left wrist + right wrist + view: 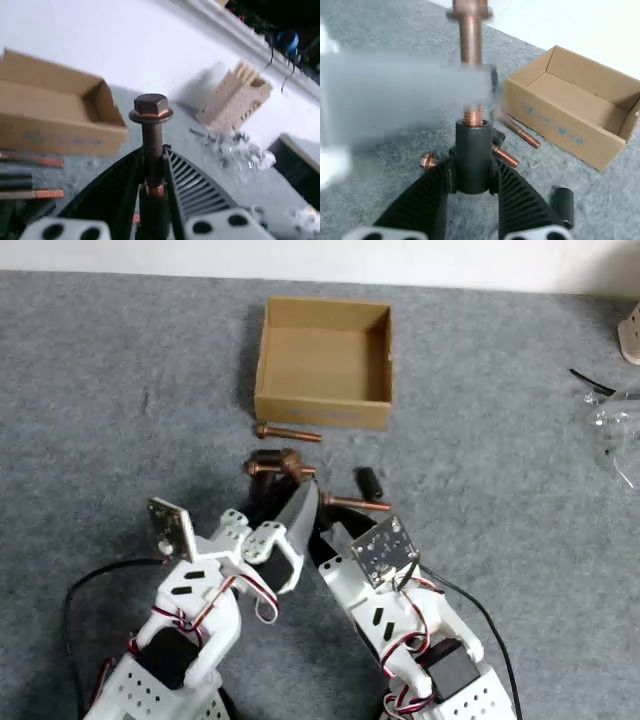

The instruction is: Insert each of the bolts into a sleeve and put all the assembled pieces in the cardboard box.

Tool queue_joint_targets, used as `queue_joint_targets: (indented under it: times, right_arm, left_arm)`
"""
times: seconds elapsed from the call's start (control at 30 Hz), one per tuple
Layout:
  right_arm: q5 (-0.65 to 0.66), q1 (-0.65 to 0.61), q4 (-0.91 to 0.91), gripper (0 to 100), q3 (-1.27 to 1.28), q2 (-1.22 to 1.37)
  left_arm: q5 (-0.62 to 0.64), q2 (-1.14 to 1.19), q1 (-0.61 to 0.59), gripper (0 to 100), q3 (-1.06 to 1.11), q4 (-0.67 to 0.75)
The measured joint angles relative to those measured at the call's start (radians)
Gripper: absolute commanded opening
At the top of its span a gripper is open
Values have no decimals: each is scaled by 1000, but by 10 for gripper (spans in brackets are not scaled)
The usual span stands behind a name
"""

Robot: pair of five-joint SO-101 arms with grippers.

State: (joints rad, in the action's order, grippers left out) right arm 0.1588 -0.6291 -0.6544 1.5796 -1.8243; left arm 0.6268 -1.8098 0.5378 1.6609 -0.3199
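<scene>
- The left end effector [155, 152] is clamped on a bolt [151, 122]. The right end effector [474, 169] is clamped on a black sleeve [474, 142], with the bolt's tip at the sleeve's mouth.
- Both meet just before the cardboard box [320, 412], with bare bench [120, 390] on either side.
- A loose bolt [288, 432], a second loose bolt [357, 503] and a spare sleeve [370, 482] lie between them and the box.

Both the left arm [205, 615] and the right arm [365, 600] wear white plastic shells cut with dark slots, black servo blocks showing between them. Thin red, white and black wires loop over the joints. A black cable arcs off the left arm toward nine o'clock, and another trails off the right arm toward five o'clock. Each wrist carries a small square board: the left board [170, 528] and the right board [386, 548]. The left gripper [154, 150] and right gripper [473, 165] have black ribbed fingers on white mounts with round holes.
</scene>
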Motion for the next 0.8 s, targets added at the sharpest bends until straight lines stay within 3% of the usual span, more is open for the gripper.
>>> queue_joint_targets:
  times: [0.4,0.67,0.8]
  right_arm:
    - [0,2,0,4,0,0]
    - [-2,71,0,4,0,0]
    - [0,97,-2,4,2,2]
  left_arm:
    - [-58,0,20,14,0,-18]
    - [-87,0,26,348,0,-18]
    - [-87,0,28,361,0,-18]
